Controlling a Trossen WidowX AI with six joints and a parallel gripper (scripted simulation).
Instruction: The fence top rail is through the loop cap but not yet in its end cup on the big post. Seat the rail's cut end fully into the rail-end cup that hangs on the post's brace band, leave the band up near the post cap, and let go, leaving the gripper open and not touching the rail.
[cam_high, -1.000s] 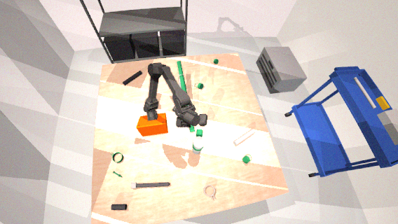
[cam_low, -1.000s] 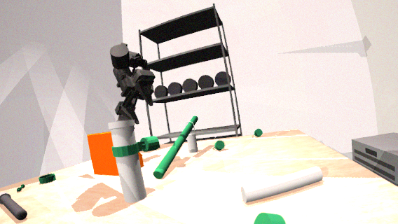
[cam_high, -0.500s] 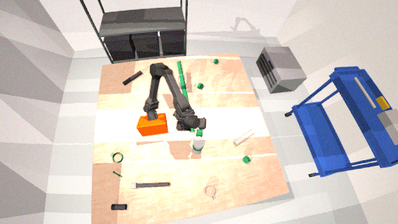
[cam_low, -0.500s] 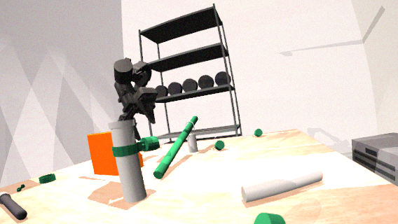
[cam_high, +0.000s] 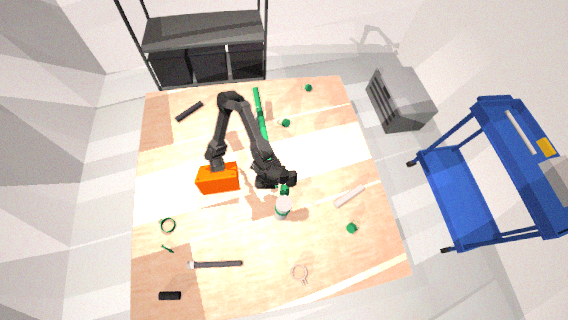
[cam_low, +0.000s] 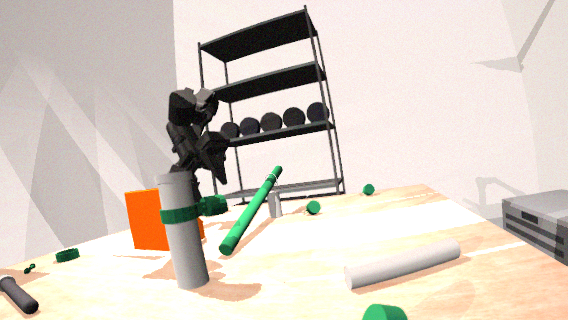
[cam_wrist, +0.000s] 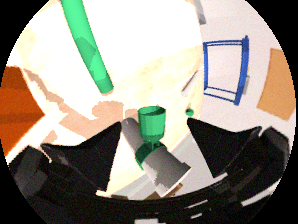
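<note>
the end effector (cam_wrist: 152, 137) hangs above the post (cam_low: 182, 230), fingers apart, gripping nothing. the green rail (cam_low: 250, 210) lies outside the cup (cam_low: 214, 205), mid-counter (cam_low: 320, 235).

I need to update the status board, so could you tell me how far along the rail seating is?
Done: the brace band sits partway up the big post, its rail-end cup hanging empty. In hand: nothing; the open gripper hovers above the post. Left: the green rail slants with its cut end down on the table, so seating it and letting go remain.
</note>
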